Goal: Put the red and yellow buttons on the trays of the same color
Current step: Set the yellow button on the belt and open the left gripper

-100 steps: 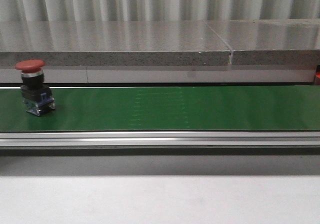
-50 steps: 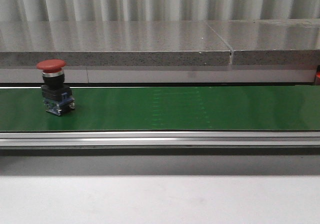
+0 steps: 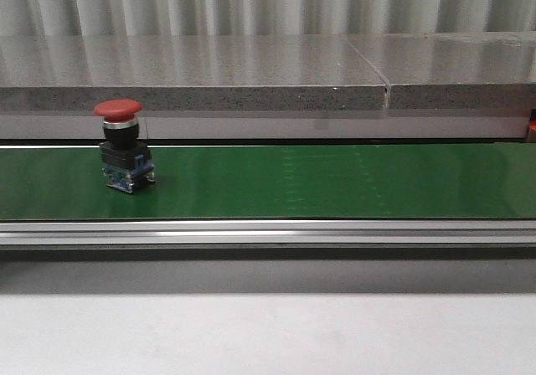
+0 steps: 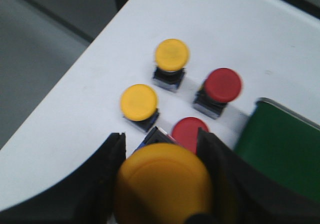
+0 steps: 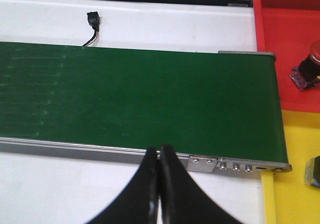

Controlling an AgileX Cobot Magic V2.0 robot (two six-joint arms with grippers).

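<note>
The job is only partly done. One red button (image 5: 306,66) already sits in the red tray (image 5: 280,29), and something small and dark lies in the yellow tray (image 5: 295,184), but it is cut off at the edge, so I cannot tell if it is a button.

Another red button (image 3: 124,145) stands upright on the green belt (image 3: 335,182), toward the left end, with no arm near it. It has to reach the tray end before it can be lifted off.

Lots of buttons wait on the white desk (image 4: 75,114): two yellow ones (image 4: 171,54) (image 4: 139,102) and two red ones (image 4: 223,85) (image 4: 190,133), close together beside the belt's end.

The left claw (image 4: 162,179) is squeezing a yellow button (image 4: 162,181) by its cap, up above the others. I think it goes onto the belt next.

The right claw (image 5: 158,156) is pinched tight with nothing in it. It hangs over the near edge of the belt by the trays, well apart from the red button on the belt.
</note>
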